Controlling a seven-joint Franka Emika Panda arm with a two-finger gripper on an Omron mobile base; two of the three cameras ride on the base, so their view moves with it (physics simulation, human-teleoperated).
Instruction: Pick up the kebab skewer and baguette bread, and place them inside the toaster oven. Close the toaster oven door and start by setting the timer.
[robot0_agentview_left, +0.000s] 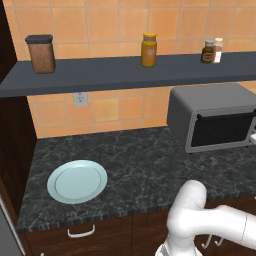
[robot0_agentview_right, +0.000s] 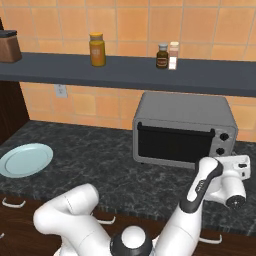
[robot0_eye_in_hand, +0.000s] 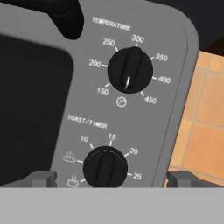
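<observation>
- Left base view: the toaster oven (robot0_agentview_left: 212, 117) sits at the counter's (robot0_agentview_left: 145, 165) back right, long axis along the wall, its toaster oven door (robot0_agentview_left: 222, 130) shut and facing the room. A plate (robot0_agentview_left: 77, 181) lies bare near the front left edge.
- Right base view: the gripper (robot0_agentview_right: 242, 167) hangs just before the oven's knob panel.
- Hand view: fingers spread wide, holding nothing, straddling the timer knob (robot0_eye_in_hand: 105, 167) below the temperature knob (robot0_eye_in_hand: 130, 70). Judged: timer step; next, close on it and twist.

The plate (robot0_agentview_left: 77, 181) lies on the counter (robot0_agentview_left: 145, 160), well left of the toaster oven (robot0_agentview_left: 212, 116).
</observation>
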